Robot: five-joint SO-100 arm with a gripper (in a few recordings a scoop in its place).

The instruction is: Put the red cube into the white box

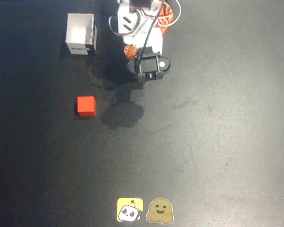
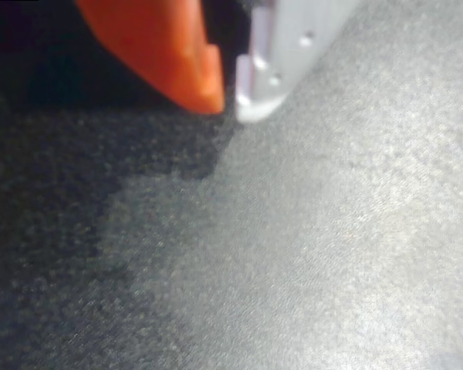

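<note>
Nothing is done yet: my gripper point(image 2: 230, 104) is pressed together, empty; the red cube point(image 1: 85, 105) and the white box point(image 1: 80, 34) sit apart, off to its side.

red cube point(image 1: 86, 105) below white box point(image 1: 80, 34)

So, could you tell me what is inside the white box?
The white box looks empty in the overhead view: just its pale bottom. The red cube sits outside on the table.

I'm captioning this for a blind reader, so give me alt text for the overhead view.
A red cube lies on a dark table, apart from an open white box standing further up the picture. The robot arm sits at top centre, right of the box, touching neither. Two cartoon stickers mark the bottom edge.
</note>
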